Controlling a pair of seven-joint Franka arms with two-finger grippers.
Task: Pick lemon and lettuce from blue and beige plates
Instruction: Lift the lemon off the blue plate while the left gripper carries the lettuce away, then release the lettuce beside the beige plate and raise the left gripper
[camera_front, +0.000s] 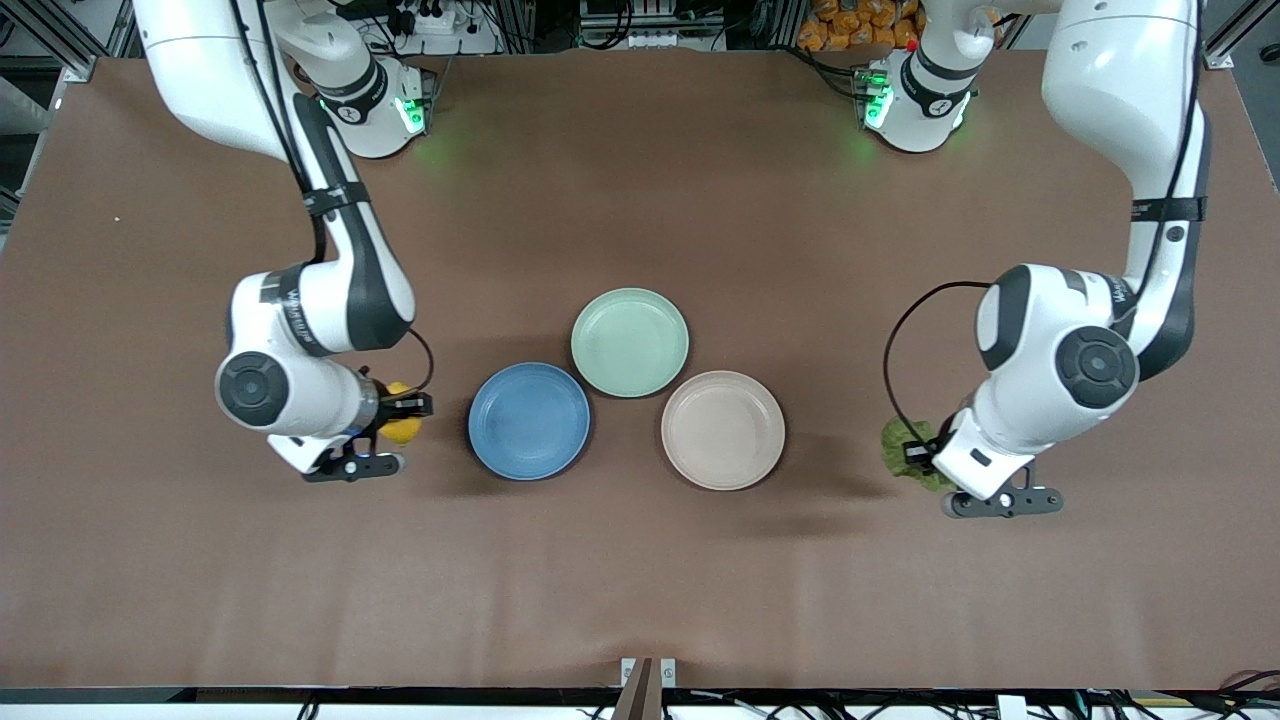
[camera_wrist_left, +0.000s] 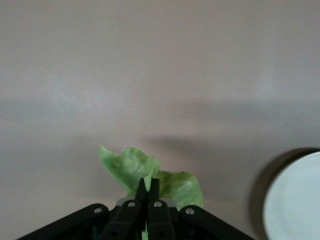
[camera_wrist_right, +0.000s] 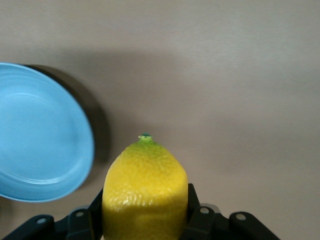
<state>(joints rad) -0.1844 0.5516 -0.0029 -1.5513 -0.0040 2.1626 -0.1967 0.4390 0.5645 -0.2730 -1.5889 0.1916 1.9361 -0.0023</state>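
Observation:
My right gripper (camera_front: 402, 418) is shut on a yellow lemon (camera_front: 403, 425), held over bare table beside the blue plate (camera_front: 529, 421), toward the right arm's end. In the right wrist view the lemon (camera_wrist_right: 145, 192) fills the jaws, with the blue plate (camera_wrist_right: 40, 135) to one side. My left gripper (camera_front: 915, 455) is shut on a green lettuce leaf (camera_front: 900, 440), over bare table beside the beige plate (camera_front: 722, 429), toward the left arm's end. In the left wrist view the lettuce (camera_wrist_left: 150, 175) sticks out past the closed fingertips (camera_wrist_left: 142, 190), with the beige plate (camera_wrist_left: 295, 200) at the edge. Both plates are empty.
An empty pale green plate (camera_front: 629, 341) sits farther from the front camera, touching the gap between the blue and beige plates. The brown tabletop (camera_front: 640, 580) spreads wide around the plates.

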